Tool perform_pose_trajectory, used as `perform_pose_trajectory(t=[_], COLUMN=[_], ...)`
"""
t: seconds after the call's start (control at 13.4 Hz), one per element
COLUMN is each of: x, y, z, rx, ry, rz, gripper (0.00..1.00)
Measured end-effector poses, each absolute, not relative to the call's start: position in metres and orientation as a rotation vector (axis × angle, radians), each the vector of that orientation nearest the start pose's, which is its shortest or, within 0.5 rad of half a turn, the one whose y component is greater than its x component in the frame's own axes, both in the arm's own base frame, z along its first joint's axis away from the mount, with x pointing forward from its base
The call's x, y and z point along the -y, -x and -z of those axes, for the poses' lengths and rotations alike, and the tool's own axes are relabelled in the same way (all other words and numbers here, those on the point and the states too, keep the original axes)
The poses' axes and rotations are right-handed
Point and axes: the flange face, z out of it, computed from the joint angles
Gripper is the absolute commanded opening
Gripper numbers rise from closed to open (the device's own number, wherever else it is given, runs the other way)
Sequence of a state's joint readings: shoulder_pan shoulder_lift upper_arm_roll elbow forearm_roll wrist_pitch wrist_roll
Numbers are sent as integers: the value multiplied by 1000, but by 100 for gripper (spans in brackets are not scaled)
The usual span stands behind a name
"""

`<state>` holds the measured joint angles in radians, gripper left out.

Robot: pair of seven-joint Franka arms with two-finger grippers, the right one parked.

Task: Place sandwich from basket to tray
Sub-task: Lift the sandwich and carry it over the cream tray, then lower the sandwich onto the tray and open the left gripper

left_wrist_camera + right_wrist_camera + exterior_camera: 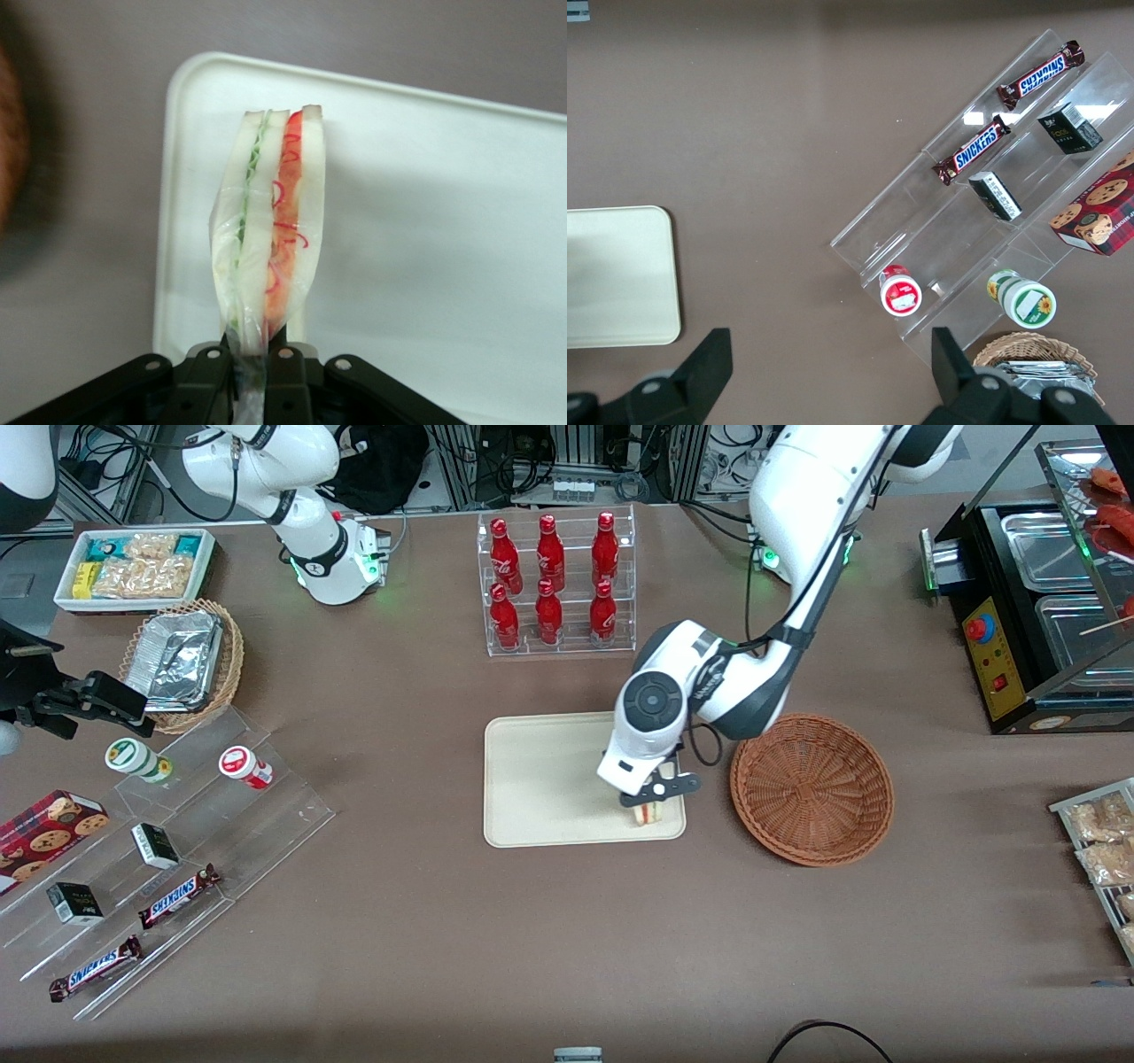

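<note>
My left gripper (652, 795) is shut on the sandwich (650, 812), a clear-wrapped wedge of white bread with green and red filling. It hangs just over the cream tray (540, 779), at the tray corner nearest the front camera and the basket. In the left wrist view the sandwich (270, 239) sticks out from between the black fingers (205, 381), which pinch its wrapped tip over the tray (443, 221). The reddish-brown wicker basket (811, 788) stands beside the tray, toward the working arm's end, with nothing in it.
A clear rack of red bottles (554, 580) stands farther from the front camera than the tray. A tiered acrylic stand with candy bars (177, 895) and small jars lies toward the parked arm's end. A black food warmer (1036, 611) and snack packets (1103, 841) sit toward the working arm's end.
</note>
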<state>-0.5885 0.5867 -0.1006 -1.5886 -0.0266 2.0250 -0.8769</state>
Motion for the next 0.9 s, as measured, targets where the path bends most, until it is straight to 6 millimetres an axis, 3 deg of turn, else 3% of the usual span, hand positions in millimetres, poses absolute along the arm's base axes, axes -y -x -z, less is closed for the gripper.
perform_pose_trajectory(t=[0.3, 0.6, 0.9], x=[456, 494, 501], y=[-515, -491, -487], z=[-284, -266, -255], rx=[322, 318, 325], ry=[3112, 3135, 3127], rz=[-289, -253, -250], gripper=[3, 3, 4])
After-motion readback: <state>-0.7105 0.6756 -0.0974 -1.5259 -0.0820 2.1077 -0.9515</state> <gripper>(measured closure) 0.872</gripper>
